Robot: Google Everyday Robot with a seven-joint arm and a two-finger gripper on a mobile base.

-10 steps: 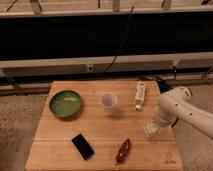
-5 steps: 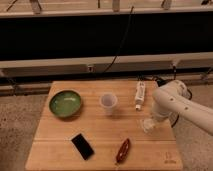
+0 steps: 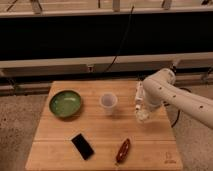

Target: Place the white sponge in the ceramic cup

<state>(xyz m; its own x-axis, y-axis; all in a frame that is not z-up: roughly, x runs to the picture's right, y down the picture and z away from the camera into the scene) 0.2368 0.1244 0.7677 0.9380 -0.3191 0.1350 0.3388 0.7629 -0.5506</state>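
The ceramic cup point(image 3: 108, 101), small and pale, stands upright near the middle of the wooden table point(image 3: 60, 132). My gripper point(image 3: 143, 114) hangs off the white arm at the right, a little to the right of the cup and well above the tabletop. It is shut on the white sponge point(image 3: 144, 118), a small off-white pad that shows below the fingers. The sponge is off the table and apart from the cup.
A green bowl point(image 3: 65, 103) sits at the left of the table. A black phone point(image 3: 82, 146) and a reddish-brown oblong object point(image 3: 123, 150) lie near the front edge. A long white tube point(image 3: 138, 94) lies behind the arm, partly hidden.
The gripper has risen from the tabletop and moved left toward the cup, carrying the sponge with it. Everything else on the table has stayed put.
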